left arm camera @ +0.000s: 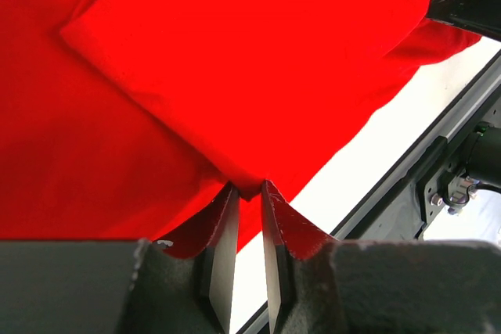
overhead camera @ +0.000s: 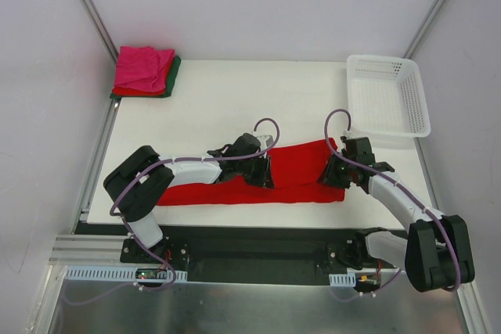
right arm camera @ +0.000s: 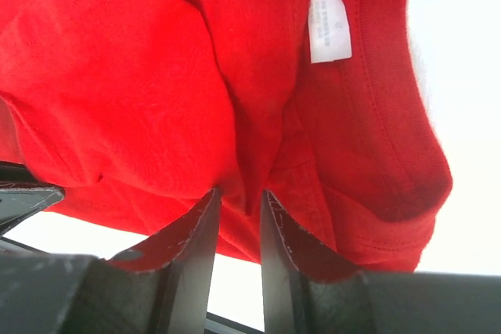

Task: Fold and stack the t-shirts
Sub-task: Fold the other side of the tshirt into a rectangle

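A large bright red t-shirt (overhead camera: 297,163) lies folded into a long band across the near part of the white table (overhead camera: 235,107). My left gripper (overhead camera: 261,171) is part open around a fold of the red t-shirt (left arm camera: 235,76) near the band's middle; the cloth is not yet pinched at the fingertips (left arm camera: 249,188). At the band's right end my right gripper (overhead camera: 335,171) is part open around bunched red t-shirt cloth (right arm camera: 156,76), with the white neck label (right arm camera: 329,27) above it. A stack of folded t-shirts, magenta pink (overhead camera: 143,68) on top of red and dark green (overhead camera: 174,76), sits at the far left corner.
A white plastic lattice basket (overhead camera: 389,98) stands at the far right corner of the table. The black mounting rail (overhead camera: 258,252) with both arm bases runs along the near edge. Grey walls close in both sides.
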Controlling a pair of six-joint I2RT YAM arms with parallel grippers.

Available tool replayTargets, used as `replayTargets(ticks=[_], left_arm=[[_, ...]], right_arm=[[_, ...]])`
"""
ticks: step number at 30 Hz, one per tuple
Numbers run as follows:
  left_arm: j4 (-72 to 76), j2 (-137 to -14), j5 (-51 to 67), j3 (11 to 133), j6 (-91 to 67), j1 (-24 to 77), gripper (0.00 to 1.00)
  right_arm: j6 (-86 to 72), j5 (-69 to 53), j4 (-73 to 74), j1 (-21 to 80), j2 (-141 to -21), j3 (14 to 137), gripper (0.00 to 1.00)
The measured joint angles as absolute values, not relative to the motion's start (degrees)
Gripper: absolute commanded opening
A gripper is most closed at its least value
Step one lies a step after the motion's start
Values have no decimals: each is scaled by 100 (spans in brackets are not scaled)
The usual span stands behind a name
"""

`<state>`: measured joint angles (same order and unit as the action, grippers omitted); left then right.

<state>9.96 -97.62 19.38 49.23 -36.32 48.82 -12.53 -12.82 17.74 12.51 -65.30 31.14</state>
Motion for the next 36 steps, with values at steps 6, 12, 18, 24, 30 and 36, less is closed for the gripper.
replayTargets(ticks=[6, 12, 18, 24, 30, 36], left_arm=[[996, -9762, 1938, 4928, -3623, 4882, 17], [996, -9765, 1938, 4928, -3621, 4882, 17], [993, -9765, 1935, 4928, -3618, 4882, 6], [945, -9765, 1927, 4925, -3540, 4882, 0], [801, -9760, 1881, 4886, -3474, 4877, 0], [690, -9719, 1780, 4845, -3369, 4864, 0]], right_arm=[[-1256, -1431, 1616, 1245, -6591, 3076, 29], [-1249, -1542, 1520, 1229, -6608, 3017, 1], [-1253, -1573, 1514, 1221, -6611, 3017, 1], [-1247, -1509, 1551, 1219, -6608, 3017, 1], [-1194, -1374, 1699, 1175, -6608, 3028, 1], [-1155, -1306, 1776, 1151, -6608, 3087, 1]])
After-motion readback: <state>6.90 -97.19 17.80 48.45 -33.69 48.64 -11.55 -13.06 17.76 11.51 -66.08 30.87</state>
